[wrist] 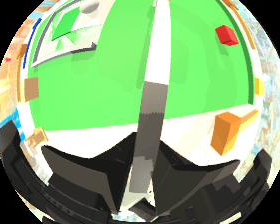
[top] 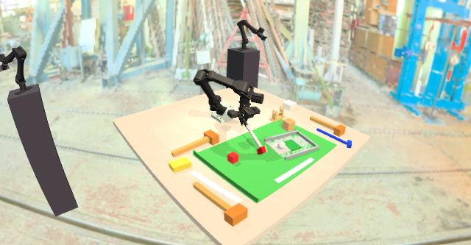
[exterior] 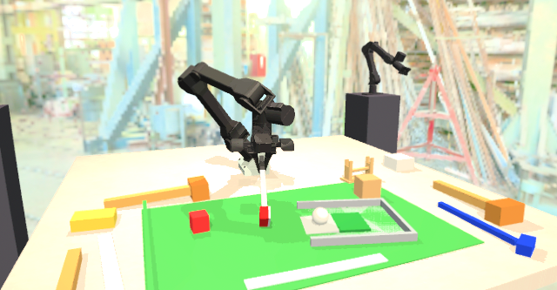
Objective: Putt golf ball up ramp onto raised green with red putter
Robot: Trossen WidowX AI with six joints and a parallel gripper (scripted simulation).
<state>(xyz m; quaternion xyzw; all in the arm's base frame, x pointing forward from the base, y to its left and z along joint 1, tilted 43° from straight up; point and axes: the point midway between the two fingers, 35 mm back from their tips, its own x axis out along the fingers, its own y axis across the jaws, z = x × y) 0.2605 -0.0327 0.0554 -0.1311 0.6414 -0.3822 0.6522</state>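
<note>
My gripper [top: 243,121] [exterior: 262,163] [wrist: 142,137] is shut on the grey grip of the putter, whose white shaft [top: 254,137] [exterior: 264,190] [wrist: 158,55] slants down. The putter's red head [top: 261,150] [exterior: 264,217] is low over the mat, left of the ramp; whether it touches the mat is unclear. The white golf ball [top: 282,145] [exterior: 320,216] [wrist: 89,6] is on the pale ramp [exterior: 310,226], close to the dark green patch [top: 294,144] [exterior: 351,222] [wrist: 66,24] of the walled green. Ball and putter head are apart.
A red cube [top: 232,157] [exterior: 199,221] [wrist: 226,35] sits on the green mat [top: 254,179] [exterior: 209,255], left of the putter. A tan block [top: 288,124] [exterior: 367,185] and wooden rack [exterior: 348,171] stand behind the walled green. Orange mallets, a yellow block [top: 179,164] and a blue putter [top: 333,137] lie around the mat.
</note>
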